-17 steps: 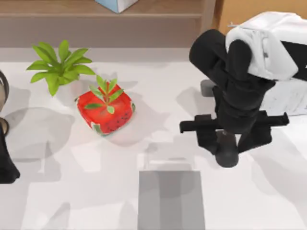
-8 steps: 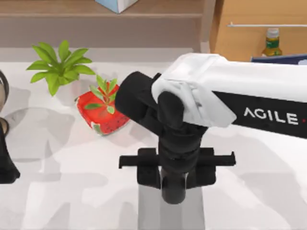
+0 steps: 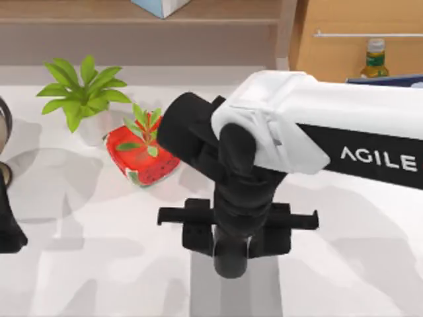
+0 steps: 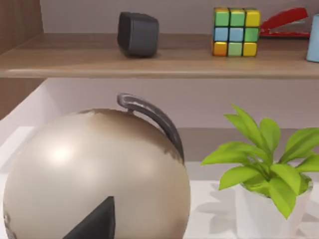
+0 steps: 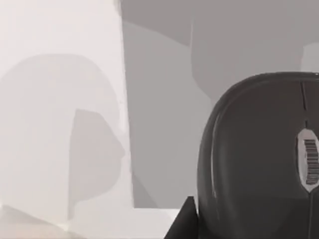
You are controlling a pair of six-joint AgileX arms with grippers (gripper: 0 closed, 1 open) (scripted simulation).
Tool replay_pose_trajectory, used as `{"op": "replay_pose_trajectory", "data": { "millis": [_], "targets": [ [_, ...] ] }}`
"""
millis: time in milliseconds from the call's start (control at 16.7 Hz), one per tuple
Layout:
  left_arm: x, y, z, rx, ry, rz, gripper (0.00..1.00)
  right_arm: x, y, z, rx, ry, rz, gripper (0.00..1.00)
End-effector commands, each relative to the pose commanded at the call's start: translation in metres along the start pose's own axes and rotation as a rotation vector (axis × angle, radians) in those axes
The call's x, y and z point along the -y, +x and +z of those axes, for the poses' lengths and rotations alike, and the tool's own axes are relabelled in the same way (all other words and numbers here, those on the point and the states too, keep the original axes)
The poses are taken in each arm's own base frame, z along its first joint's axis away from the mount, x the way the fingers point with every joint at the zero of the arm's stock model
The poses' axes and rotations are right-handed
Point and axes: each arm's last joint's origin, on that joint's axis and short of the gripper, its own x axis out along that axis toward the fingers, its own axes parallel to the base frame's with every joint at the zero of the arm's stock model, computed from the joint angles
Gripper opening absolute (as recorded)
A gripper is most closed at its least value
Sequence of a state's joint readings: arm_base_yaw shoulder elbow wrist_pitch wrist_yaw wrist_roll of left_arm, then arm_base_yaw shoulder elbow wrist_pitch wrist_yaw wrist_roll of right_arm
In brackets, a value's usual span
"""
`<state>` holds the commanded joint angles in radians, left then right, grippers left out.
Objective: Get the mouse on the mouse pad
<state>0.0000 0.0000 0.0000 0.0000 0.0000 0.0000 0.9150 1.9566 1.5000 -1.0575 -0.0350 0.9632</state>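
Note:
The black mouse (image 5: 259, 159) with its scroll wheel looms close in the right wrist view, over the mid-grey mouse pad (image 5: 164, 124). A dark fingertip (image 5: 183, 221) sits against the mouse's side. From above, my right gripper (image 3: 234, 231) hangs over the mouse pad (image 3: 201, 290) at the table's front middle, shut on the mouse, and the arm hides the mouse. I cannot tell whether the mouse touches the pad. My left gripper (image 3: 8, 231) is parked at the left edge.
A red strawberry-patterned pot (image 3: 142, 155) with a small plant stands behind and left of the pad. A leafy plant in a white pot (image 3: 82, 92) is farther left. A beige round vessel (image 4: 94, 174) sits close to the left wrist. Shelves run along the back.
My right arm swung from the right side of the table leftward to above the mouse pad, carrying the mouse. In the last half second it only shifted slightly. The left arm stayed still.

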Motion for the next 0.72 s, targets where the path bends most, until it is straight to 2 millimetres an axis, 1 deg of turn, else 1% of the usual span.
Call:
{"op": "replay_pose_trajectory", "data": {
  "millis": [420,600,720],
  "targets": [
    [0.0,0.0,0.0,0.0,0.0,0.0,1.0,-0.006,-0.016,0.004,0.06,0.039,0.127,0.0],
    [0.0,0.0,0.0,0.0,0.0,0.0,1.0,-0.007,-0.014,0.003,0.096,0.019,0.125,0.0],
    [0.0,0.0,0.0,0.0,0.0,0.0,1.0,-0.008,-0.007,0.002,0.108,-0.003,0.1,0.0]
  ]
}}
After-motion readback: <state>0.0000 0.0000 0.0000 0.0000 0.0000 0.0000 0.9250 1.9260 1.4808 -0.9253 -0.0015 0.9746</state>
